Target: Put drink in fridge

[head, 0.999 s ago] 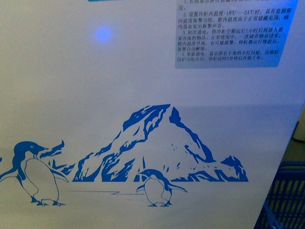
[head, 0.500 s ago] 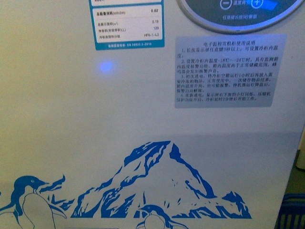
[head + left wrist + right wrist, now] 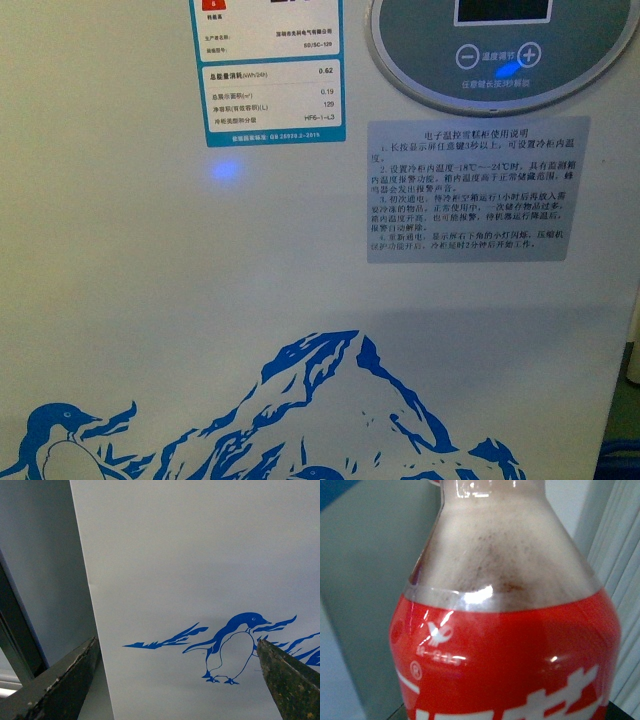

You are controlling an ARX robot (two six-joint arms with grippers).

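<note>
The fridge (image 3: 150,300) fills the front view: a white front wall with a blue penguin-and-mountain picture at the bottom, printed labels, and an oval grey display (image 3: 505,45) at the top right. Neither gripper shows there. In the left wrist view my left gripper (image 3: 177,680) is open and empty, its dark fingertips (image 3: 60,680) either side of a penguin on the fridge's wall (image 3: 200,555). In the right wrist view the drink (image 3: 505,645) fills the frame, with red label and foamy amber liquid; my right gripper is shut on it, its fingers hidden.
A blue plastic mesh basket (image 3: 622,440) shows at the lower right edge of the front view, beside the fridge. A grey panel with a dark frame (image 3: 30,580) stands next to the fridge's corner in the left wrist view.
The front view has risen along the fridge's wall: the penguins and mountain have slid down, and the labels and oval display have come into view at the top.
</note>
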